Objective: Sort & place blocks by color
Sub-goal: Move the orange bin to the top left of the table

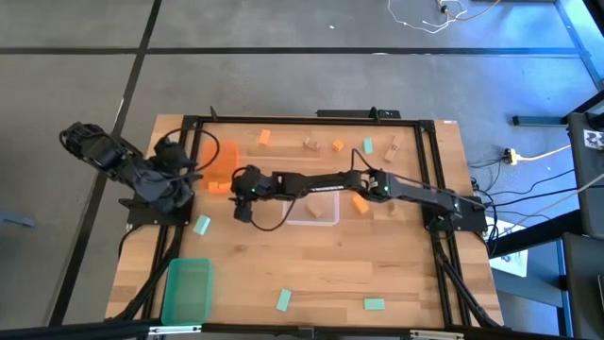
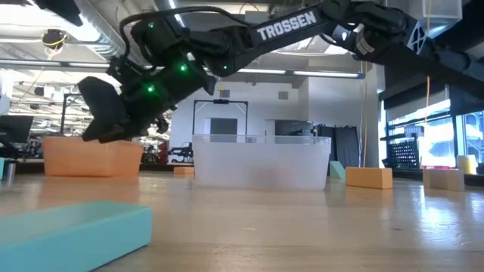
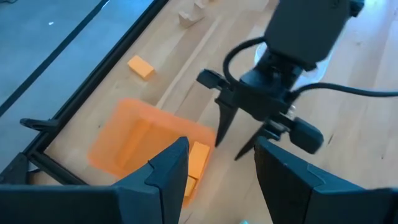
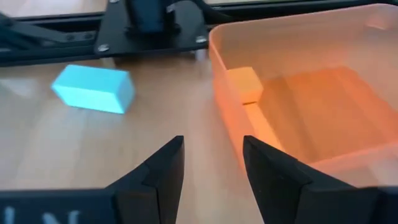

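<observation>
The right gripper (image 1: 242,196) is stretched far across the table on its long arm and hangs just beside the orange bin (image 1: 219,161), on the side facing the clear bin (image 1: 316,210). Its fingers (image 4: 163,163) stand apart with nothing between them; the left wrist view shows the same gripper (image 3: 239,138) from outside, its two dark tips spread above the bare wood. The left gripper (image 3: 219,171) waits by the table's edge on the far side of the orange bin from the clear bin, its fingers likewise parted and empty.

One orange block (image 4: 244,84) leans against the inside wall of the orange bin, with a second orange one (image 4: 261,127) lying below it by the same wall. A mint green block (image 4: 93,88) lies on the wood near the orange bin, beside the left arm's base plate (image 4: 152,28). Other blocks are scattered well apart from the orange bin: an orange one (image 1: 265,137) near the table's back edge, tan ones (image 1: 310,144) further along it, another orange one (image 1: 360,202) just beside the clear bin, and mint green ones (image 1: 283,300) toward the front edge. The green bin (image 1: 186,291) sits at the front corner
</observation>
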Tool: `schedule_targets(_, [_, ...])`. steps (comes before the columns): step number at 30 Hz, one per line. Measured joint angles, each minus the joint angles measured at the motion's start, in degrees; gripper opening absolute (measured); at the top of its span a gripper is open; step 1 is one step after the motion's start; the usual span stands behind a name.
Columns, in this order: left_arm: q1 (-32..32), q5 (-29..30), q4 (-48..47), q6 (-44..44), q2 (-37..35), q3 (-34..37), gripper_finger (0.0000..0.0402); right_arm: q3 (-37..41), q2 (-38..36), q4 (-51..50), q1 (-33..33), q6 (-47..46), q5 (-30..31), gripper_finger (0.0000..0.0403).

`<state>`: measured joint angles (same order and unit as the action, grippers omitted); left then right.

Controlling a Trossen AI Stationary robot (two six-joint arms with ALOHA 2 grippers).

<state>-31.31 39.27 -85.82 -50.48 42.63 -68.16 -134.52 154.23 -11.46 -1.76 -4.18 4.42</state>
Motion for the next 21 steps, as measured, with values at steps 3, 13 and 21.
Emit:
schedule_targets(3, [0.0, 0.0, -1.1, 0.0, -0.4, 0.0, 0.0172, 0.0, 0.0, 0.2, -1.0, 1.0, 1.4, 0.0168])
schedule_targets(13, [0.0, 0.0, -2.5, 0.0, -0.4, 0.0, 0.0172, 0.0, 0.0, 0.5, -4.4, -0.4, -0.6, 0.0168])
schedule_targets(21, [0.0, 0.0, -3.6, -0.1, -0.4, 0.0, 0.0172, 0.0, 0.0, 4.8, -0.8, 0.5, -15.6, 0.0168])
